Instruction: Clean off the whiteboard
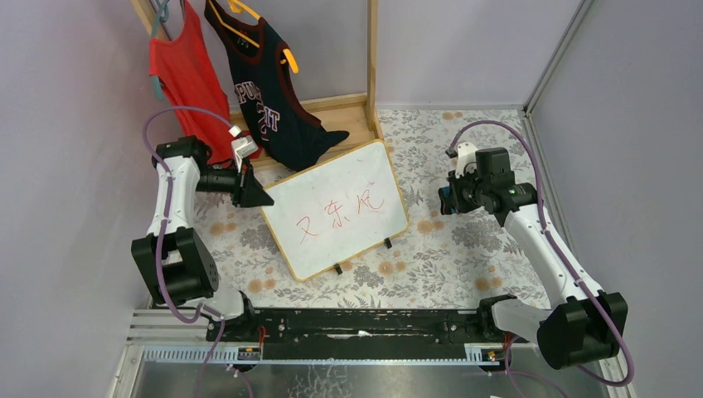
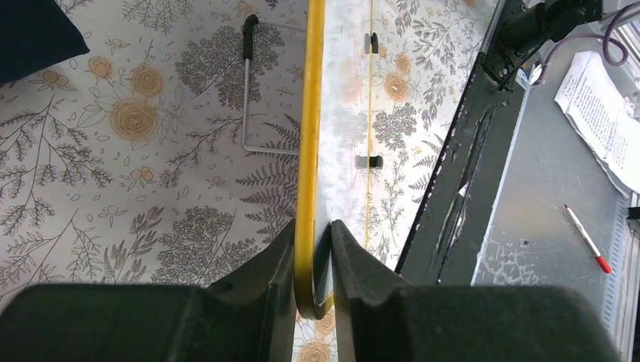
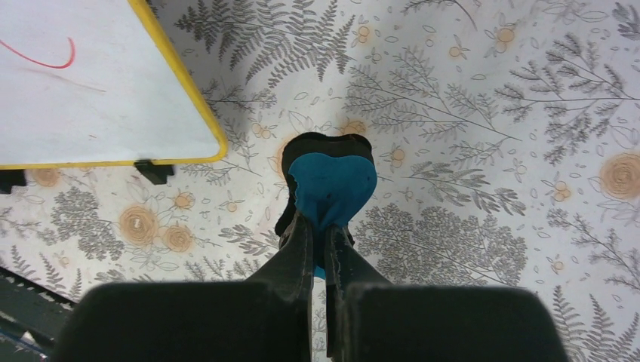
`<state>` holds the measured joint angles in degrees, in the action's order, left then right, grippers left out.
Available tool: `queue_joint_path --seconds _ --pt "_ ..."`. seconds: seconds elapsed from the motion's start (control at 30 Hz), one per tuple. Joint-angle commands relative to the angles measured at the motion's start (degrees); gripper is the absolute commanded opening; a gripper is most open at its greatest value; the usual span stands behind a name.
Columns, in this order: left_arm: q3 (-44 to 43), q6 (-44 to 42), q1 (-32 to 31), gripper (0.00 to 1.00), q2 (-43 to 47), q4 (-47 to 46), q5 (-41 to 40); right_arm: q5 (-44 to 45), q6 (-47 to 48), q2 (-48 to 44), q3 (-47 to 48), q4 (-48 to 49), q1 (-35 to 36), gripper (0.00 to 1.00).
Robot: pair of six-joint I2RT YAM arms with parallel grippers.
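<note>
The whiteboard [image 1: 336, 211] is propped tilted on the floral table [image 1: 464, 249], red marks facing up. Its yellow frame edge is clamped by the left gripper [image 2: 312, 249]. A blue-faced pad [image 3: 332, 185] is pinched by the right gripper [image 3: 318, 234]

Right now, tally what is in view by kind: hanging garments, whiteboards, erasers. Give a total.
hanging garments: 2 (red top, navy jersey)
whiteboard: 1
eraser: 1
total: 4
</note>
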<state>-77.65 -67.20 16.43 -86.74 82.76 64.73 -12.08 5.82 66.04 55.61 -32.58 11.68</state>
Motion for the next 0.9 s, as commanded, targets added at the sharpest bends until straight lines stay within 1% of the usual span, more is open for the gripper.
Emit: queue_joint_path --seconds 0.0,0.13,0.23,0.33,0.5,0.77,0.87 --pt "0.67 -1.45 -0.35 0.16 -1.14 0.39 0.09 -3.54 -1.11 -0.60 2.87 -0.27 0.65 0.00" --pt "0.27 -1.36 -0.36 0.08 -1.28 0.43 -0.17 -2.29 -0.91 1.63 6.76 -2.13 3.53 0.00" --pt "0.13 -1.12 -0.30 0.03 -1.02 0.49 -0.22 1.91 -0.55 3.26 9.57 -2.75 9.20 0.00" --pt "-0.02 -0.89 -0.32 0.00 -0.65 0.47 -0.47 7.27 -0.16 5.59 12.27 -2.61 15.62 0.00" --pt "0.58 -0.46 -0.27 0.00 -0.13 -0.28 -1.31 10.26 -0.57 10.50 15.99 -1.19 20.91 0.00" --pt "0.67 3.13 -0.34 0.00 -0.19 -3.44 -1.88 20.74 1.59 16.05 20.87 0.14 31.95 0.00" --pt "1.03 5.70 -0.35 0.00 0.04 -6.03 -2.10 24.34 3.02 17.10 22.25 0.69 36.03 0.00"
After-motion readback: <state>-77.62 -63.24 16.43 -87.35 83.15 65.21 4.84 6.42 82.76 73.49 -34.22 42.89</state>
